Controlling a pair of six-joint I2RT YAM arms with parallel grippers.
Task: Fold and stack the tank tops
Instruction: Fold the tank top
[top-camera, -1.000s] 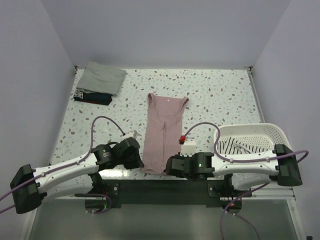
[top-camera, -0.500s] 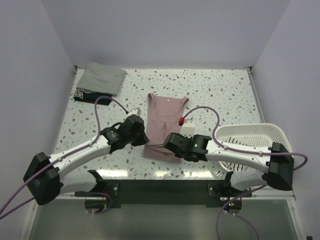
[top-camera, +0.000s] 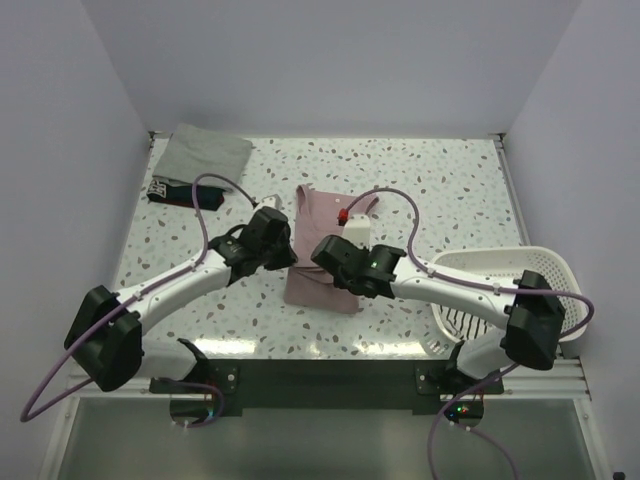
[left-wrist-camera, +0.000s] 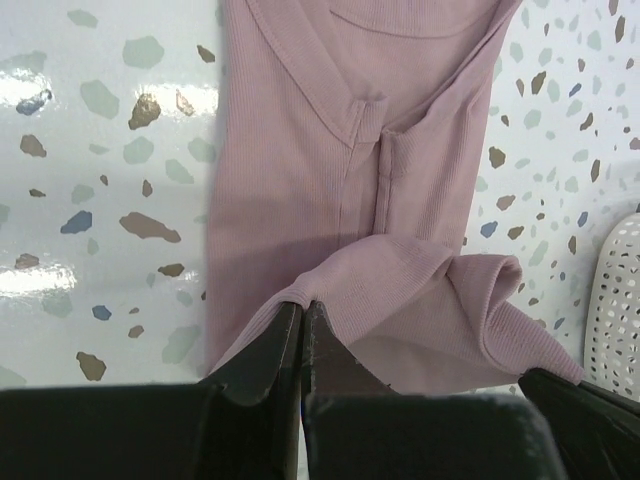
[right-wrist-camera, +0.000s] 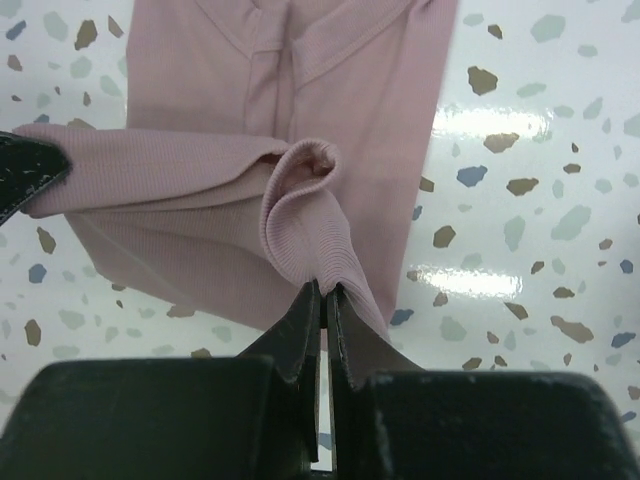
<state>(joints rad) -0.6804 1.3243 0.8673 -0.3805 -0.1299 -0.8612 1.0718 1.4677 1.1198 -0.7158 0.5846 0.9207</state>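
Observation:
The dusty pink tank top (top-camera: 322, 215) lies lengthwise mid-table, its near hem lifted and carried over its own body. My left gripper (top-camera: 287, 258) is shut on the hem's left corner (left-wrist-camera: 330, 275). My right gripper (top-camera: 322, 255) is shut on the hem's right corner (right-wrist-camera: 305, 240). The hem hangs bunched between them in both wrist views. A folded grey-green tank top (top-camera: 205, 155) sits on a folded dark navy one (top-camera: 185, 195) at the far left corner. The striped tank top (top-camera: 462, 322) shows a little through the basket's wall.
The white slotted basket (top-camera: 510, 265) stands at the right near edge, under my right arm, and shows at the edge of the left wrist view (left-wrist-camera: 615, 300). The speckled tabletop (top-camera: 440, 190) spreads around the pink top. Walls close in on three sides.
Both grippers, shut on the pink top's near hem, have moved away from the near edge toward the neckline, folding the lower part over the upper part.

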